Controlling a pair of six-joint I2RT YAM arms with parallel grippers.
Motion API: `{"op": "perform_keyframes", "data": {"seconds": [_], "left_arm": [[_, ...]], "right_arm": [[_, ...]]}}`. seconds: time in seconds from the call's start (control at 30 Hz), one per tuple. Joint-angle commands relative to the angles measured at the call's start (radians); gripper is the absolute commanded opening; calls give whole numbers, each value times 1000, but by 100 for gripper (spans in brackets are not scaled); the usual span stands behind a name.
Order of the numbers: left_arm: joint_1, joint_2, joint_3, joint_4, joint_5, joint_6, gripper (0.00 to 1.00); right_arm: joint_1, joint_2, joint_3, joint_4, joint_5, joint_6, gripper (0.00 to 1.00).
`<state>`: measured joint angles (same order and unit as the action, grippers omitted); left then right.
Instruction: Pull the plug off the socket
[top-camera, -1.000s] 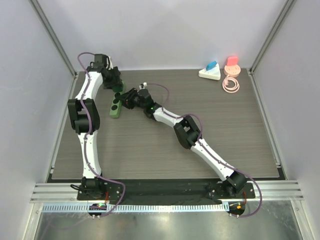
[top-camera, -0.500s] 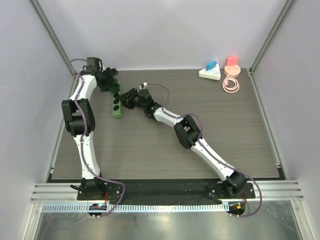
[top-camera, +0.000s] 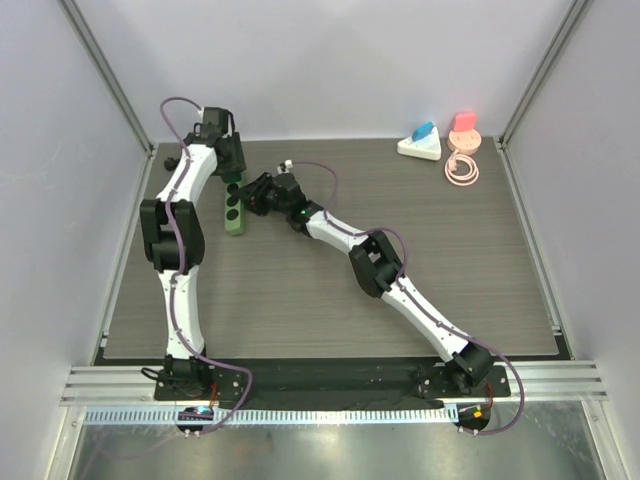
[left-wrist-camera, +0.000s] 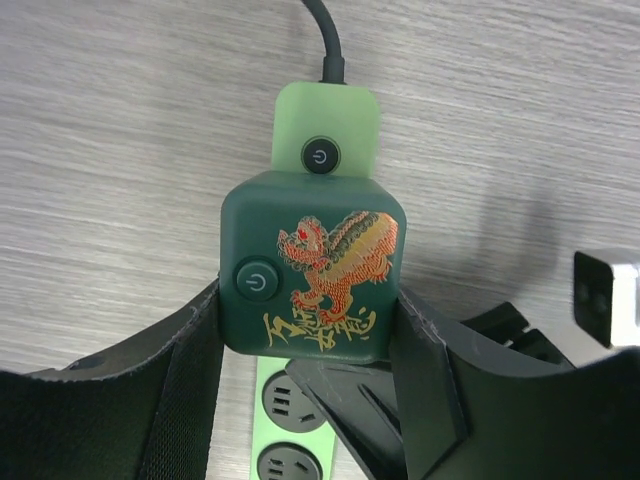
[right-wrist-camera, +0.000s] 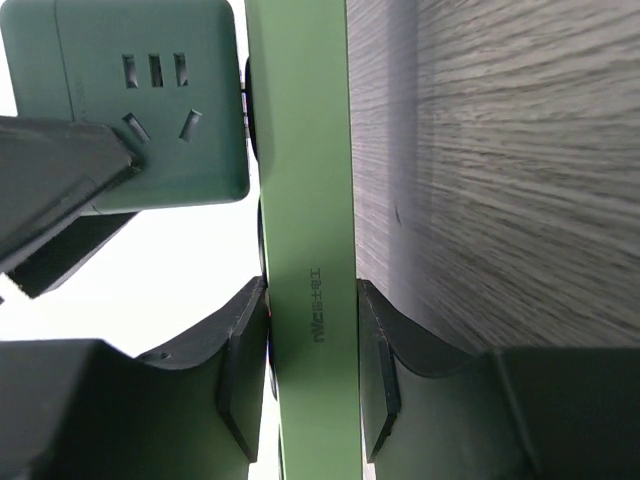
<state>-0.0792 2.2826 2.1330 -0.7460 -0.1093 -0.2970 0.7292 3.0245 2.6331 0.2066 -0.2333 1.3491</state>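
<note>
Wrist views are showing the left gripper clamping the plug, the right gripper pinning the socket strip. Pull-off is looking unfinished.

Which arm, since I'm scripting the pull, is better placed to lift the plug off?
Left. The left jaws grip the plug by its sides; the right jaws clamp the strip, so they seem better kept bracing it.

White links, black end effectors, purple cables
</note>
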Motion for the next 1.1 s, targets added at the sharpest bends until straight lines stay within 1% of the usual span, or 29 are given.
{"op": "perform_keyframes", "data": {"seconds": [0.0, 0.07, 0.13, 0.17, 0.23, 0.27, 0.3, 0.33, 0.37, 0.4, 0.43, 0.5, 0.53, 0.57, 0.6, 0.63, 0.67, 0.7, 0.73, 0.8, 0.83, 0.87, 0.9, 0.93, 0.97, 1.03, 1.07], "left_arm": [[-60, -236, -124, 167, -60, 65, 0], [-53, -284, -227, 245, -24, 56, 0], [-38, -279, -234, 235, 3, 42, 0], [-13, -266, -228, 215, 19, 13, 0], [22, -265, -238, 212, 124, -37, 0], [69, -268, -281, 250, 182, -112, 0], [105, -285, -310, 285, 298, -164, 0], [130, -291, -343, 330, 359, -212, 0], [177, -290, -381, 400, 417, -255, 0], [194, -276, -387, 418, 474, -331, 0], [209, -264, -383, 425, 529, -350, 0], [216, -249, -337, 387, 521, -338, 0], [208, -238, -311, 352, 440, -271, 0], [175, -238, -256, 256, 377, -222, 0], [153, -239, -236, 219, 311, -176, 0], [128, -251, -225, 191, 237, -89, 0], [90, -264, -232, 179, 150, -59, 0], [88, -271, -238, 181, 137, -39, 0], [60, -281, -248, 185, 129, -33, 0], [64, -299, -268, 214, 167, -56, 0], [71, -298, -263, 218, 201, -73, 0], [106, -285, -236, 217, 254, -138, 0], [119, -275, -210, 202, 317, -172, 0], [130, -261, -176, 166, 329, -203, 0], [142, -235, -97, 92, 327, -226, 0], [133, -224, -33, 22, 304, -223, 0], [122, -227, -6, -24, 272, -188, 0]], "right_arm": [[-4, 25, -13, -260, 68, -8, 1], [-5, 23, -16, -236, 57, 10, 1], [-7, 23, -16, -213, 32, 18, 1], [-7, 14, -27, -211, 29, 16, 1], [-11, 5, -51, -175, 17, 31, 1], [-13, 4, -80, -155, 8, 45, 1], [-13, 10, -90, -124, -1, 64, 1], [-19, 16, -90, -116, -20, 77, 1], [-20, 22, -79, -113, -26, 87, 1], [-19, 31, -76, -113, -26, 85, 1], [-19, 30, -76, -113, -26, 82, 1], [-17, 27, -81, -124, -21, 67, 1], [-17, 25, -78, -136, -18, 52, 1], [-16, 24, -70, -153, -3, 36, 1], [-14, 22, -70, -171, 2, 10, 1], [-14, 19, -68, -182, 9, 2, 1], [-14, 17, -70, -188, 17, -4, 1], [-14, 20, -68, -199, 22, -14, 1], [-13, 22, -67, -200, 26, -19, 1], [-11, 22, -52, -268, 47, -40, 1], [-8, 13, -48, -285, 58, -57, 1], [-7, 8, -56, -288, 64, -61, 1], [-7, 5, -62, -288, 71, -61, 1], [-7, 5, -62, -288, 71, -62, 1], [-5, 10, -50, -303, 74, -62, 1], [-4, 7, -45, -325, 87, -68, 1], [-4, -1, -48, -331, 95, -67, 1]]}}
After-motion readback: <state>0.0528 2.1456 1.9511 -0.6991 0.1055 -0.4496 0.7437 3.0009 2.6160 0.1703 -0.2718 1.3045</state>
